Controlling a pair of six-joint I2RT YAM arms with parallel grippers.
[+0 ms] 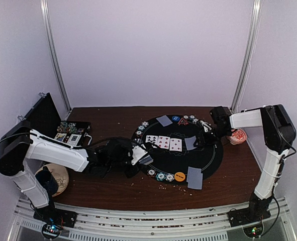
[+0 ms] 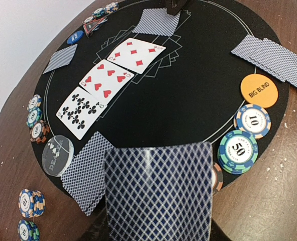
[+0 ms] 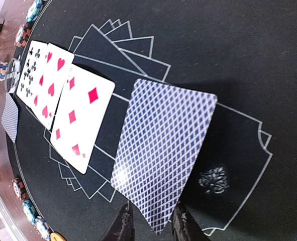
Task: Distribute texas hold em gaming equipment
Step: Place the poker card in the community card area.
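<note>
Right gripper (image 3: pixel 153 227) is laying a face-down card (image 3: pixel 163 155) on the black mat (image 3: pixel 249 60), mid-frame, just right of the diamonds card (image 3: pixel 83 115). The fingers are sitting slightly apart with the card's near corner between them, and are not visibly pinching. The card is casting a shadow on its right side, so it is probably not lying fully flat.

To do this well, I'd be settling the card flat inside the printed outline next to the diamonds card. The edges should be parallel and not overlapping. Then I'd be lifting straight off so the corner isn't dragging.

Left gripper (image 1: pixel 139 159) is clamping on the deck (image 2: pixel 158 196), bottom centre of its view, hovering over the mat's near rim. Hearts card (image 2: pixel 105 83) and clubs card (image 2: pixel 83 113) are lying face up, running toward mid-left. Big Blind disc (image 2: pixel 259 90) and the rim chips (image 2: pixel 237 150) are sitting right of centre.

Containers:
- Black case (image 1: pixel 84 125), left of centre in the top view, is standing open and holding spare chips (image 1: pixel 68 126) plus pale card-like items.
- Red-and-white bowl (image 1: pixel 237 136), at the right, is sitting off the mat. I can't tell what is in it.
</note>
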